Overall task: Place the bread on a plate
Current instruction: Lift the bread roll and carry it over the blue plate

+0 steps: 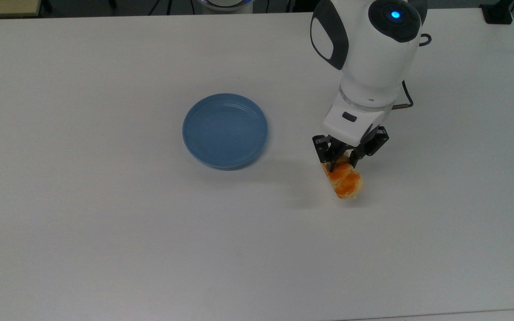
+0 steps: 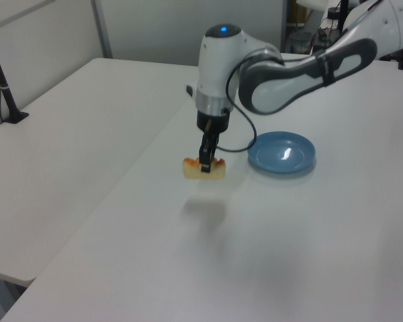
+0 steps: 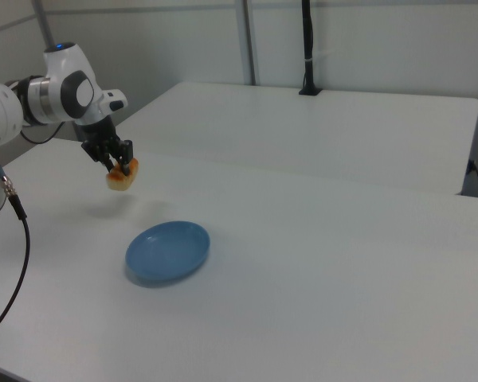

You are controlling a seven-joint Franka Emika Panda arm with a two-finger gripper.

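Bread (image 1: 344,179), a small braided roll with an orange-brown glazed top and pale cream sides, hangs in the air clamped between the two black fingers of the gripper (image 1: 338,163), which close on it across its width near its middle, so that the roll juts out past the fingers on both sides. In the left view the bread (image 2: 203,168) sits level just under the gripper (image 2: 205,163), clear of the white table (image 2: 269,248), with a soft shadow on the tabletop below it. The right view shows the bread (image 3: 122,176) gripped at the tip of the gripper (image 3: 119,165), raised above the surface. The light-blue plate (image 1: 225,130) lies flat on the table, well apart from the bread, toward the top view's left; it holds nothing. In the right view the plate (image 3: 168,251) lies lower in the frame than the bread and to the right view's right of it. The white arm (image 1: 366,58) reaches down from above, wrist pointing downward, a blue light glowing on its housing.
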